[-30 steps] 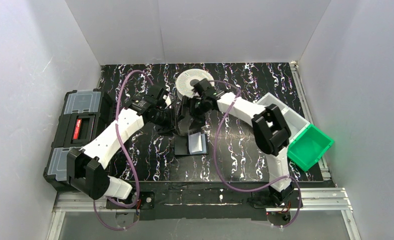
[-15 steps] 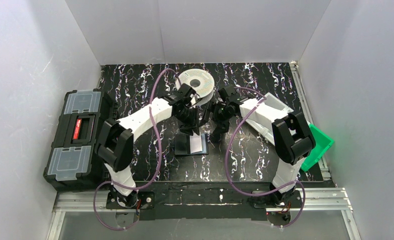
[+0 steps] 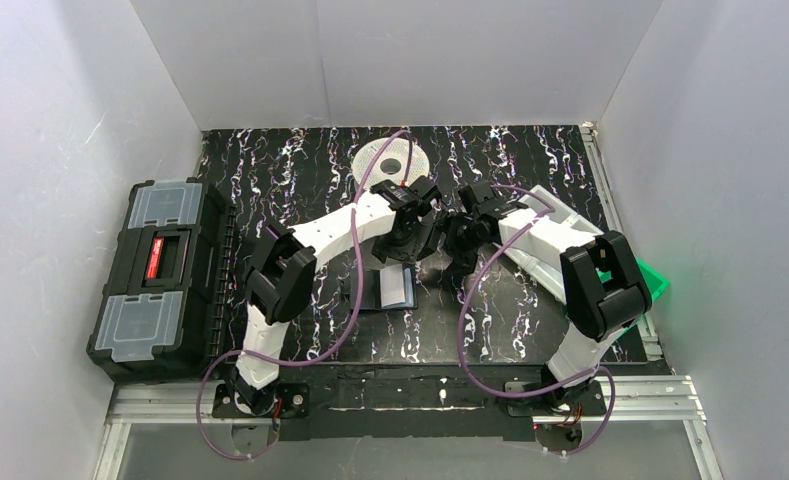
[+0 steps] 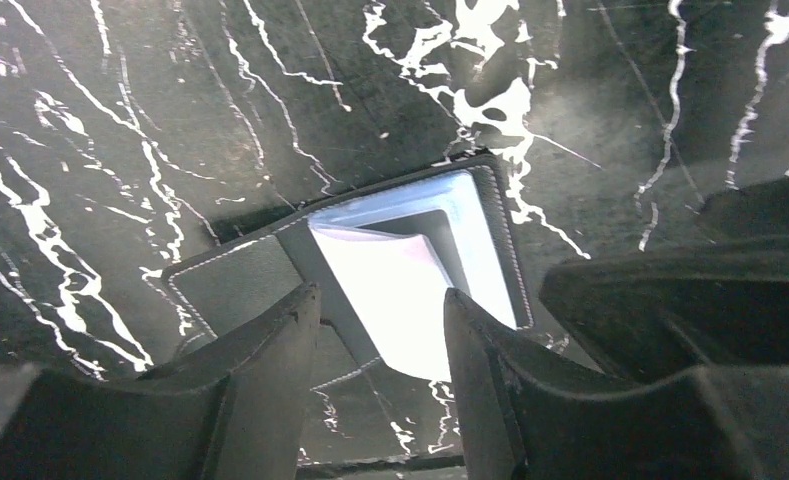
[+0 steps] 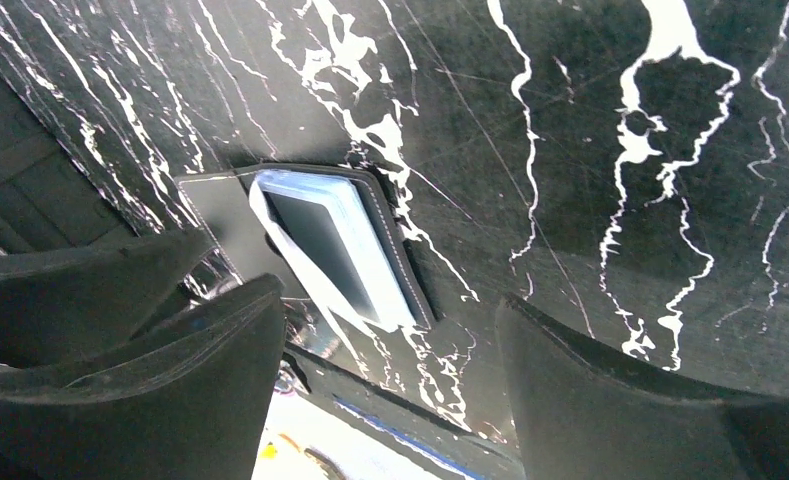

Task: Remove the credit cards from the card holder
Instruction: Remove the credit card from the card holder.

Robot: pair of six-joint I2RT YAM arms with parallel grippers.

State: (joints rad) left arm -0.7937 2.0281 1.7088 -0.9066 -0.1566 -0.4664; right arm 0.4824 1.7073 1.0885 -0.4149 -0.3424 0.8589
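The card holder (image 3: 388, 290) lies unfolded on the black marbled table, its left half black (image 4: 235, 285) and its right half bluish-grey. A pale credit card (image 4: 395, 290) sits in that right half, washed out by glare; in the right wrist view the card holder (image 5: 320, 240) shows a darker face inside a pale frame. My left gripper (image 3: 403, 250) hangs just above the holder's far edge, open, its fingers (image 4: 275, 380) either side of the card with nothing between them. My right gripper (image 3: 460, 255) hovers to the holder's right, open wide (image 5: 390, 310) and empty.
A big black toolbox (image 3: 160, 270) stands at the left table edge. A white spool (image 3: 390, 158) lies at the back centre. A clear tray (image 3: 555, 215) and a green bin (image 3: 652, 285) sit on the right, behind the right arm.
My left arm has swung right and now hangs over the holder, with its jaws a little wider. My right gripper has moved off the holder to its right side.
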